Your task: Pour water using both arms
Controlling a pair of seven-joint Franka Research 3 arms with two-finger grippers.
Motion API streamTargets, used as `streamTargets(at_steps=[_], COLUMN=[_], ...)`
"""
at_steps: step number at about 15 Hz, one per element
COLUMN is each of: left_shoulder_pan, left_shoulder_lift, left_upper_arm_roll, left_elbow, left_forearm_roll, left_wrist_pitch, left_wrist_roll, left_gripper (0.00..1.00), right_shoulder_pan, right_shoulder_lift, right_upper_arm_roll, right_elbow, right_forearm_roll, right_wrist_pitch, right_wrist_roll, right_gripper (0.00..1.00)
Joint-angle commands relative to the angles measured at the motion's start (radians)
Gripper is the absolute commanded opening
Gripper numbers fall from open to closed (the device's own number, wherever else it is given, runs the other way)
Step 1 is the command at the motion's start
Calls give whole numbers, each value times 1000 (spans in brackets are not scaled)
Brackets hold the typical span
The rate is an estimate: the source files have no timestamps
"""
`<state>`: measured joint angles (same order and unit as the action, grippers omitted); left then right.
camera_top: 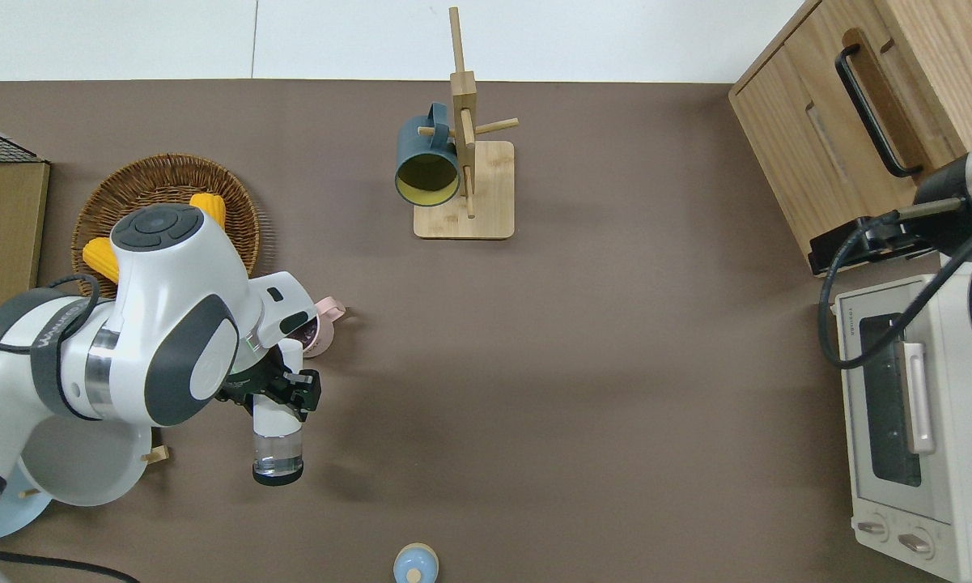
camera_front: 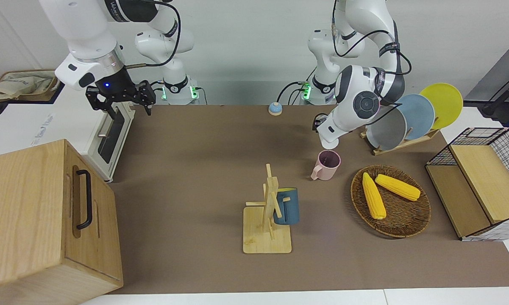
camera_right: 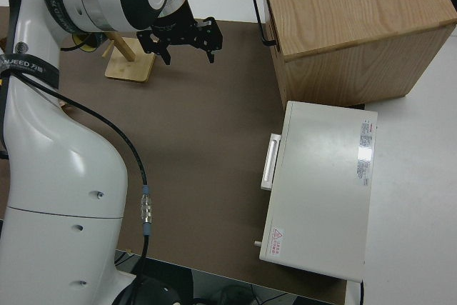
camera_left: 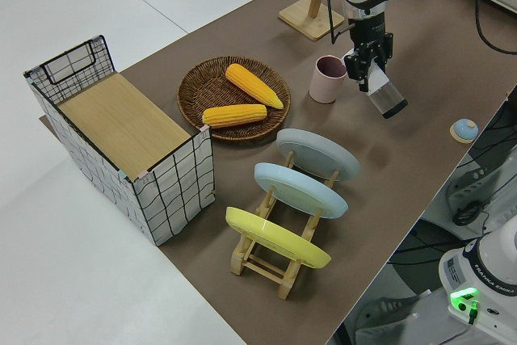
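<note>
My left gripper is shut on a clear bottle with a white wrap. The bottle is tipped far over, its base pointing back toward the robots and its mouth beside the rim of a pink mug. The mug stands upright on the brown mat, partly hidden under the left arm in the overhead view. I cannot see any water stream. The right arm is parked, its gripper open and holding nothing.
A wooden mug rack with a dark blue mug stands mid-table. A wicker basket holds two corn cobs. A plate rack, a wire crate, a small blue bell, a toaster oven and a wooden cabinet ring the mat.
</note>
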<state>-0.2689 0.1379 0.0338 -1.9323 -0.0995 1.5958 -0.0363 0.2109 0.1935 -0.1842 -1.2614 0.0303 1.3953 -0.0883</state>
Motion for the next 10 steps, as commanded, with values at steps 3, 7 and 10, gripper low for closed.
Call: streamTargets(at_steps=[3, 7, 10], left_shoulder_pan=[-7, -7, -9], left_shoulder_lift=[2, 3, 3], left_upper_arm_roll=[3, 2, 2], left_elbow=[41, 79, 104], left_forearm_roll=[-5, -8, -9], left_wrist_pitch=[-45, -89, -125], left_wrist_roll=[-14, -16, -30], left_gripper=[0, 0, 0], right_shoulder_pan=[-2, -2, -2], right_shoulder_lift=[-23, -23, -23], right_upper_arm_roll=[0, 0, 0], right_elbow=[-27, -27, -27], right_forearm_roll=[7, 7, 7], right_wrist_pitch=[-2, -2, -2], right_wrist_roll=[-10, -10, -10], right_gripper=[987, 990, 990])
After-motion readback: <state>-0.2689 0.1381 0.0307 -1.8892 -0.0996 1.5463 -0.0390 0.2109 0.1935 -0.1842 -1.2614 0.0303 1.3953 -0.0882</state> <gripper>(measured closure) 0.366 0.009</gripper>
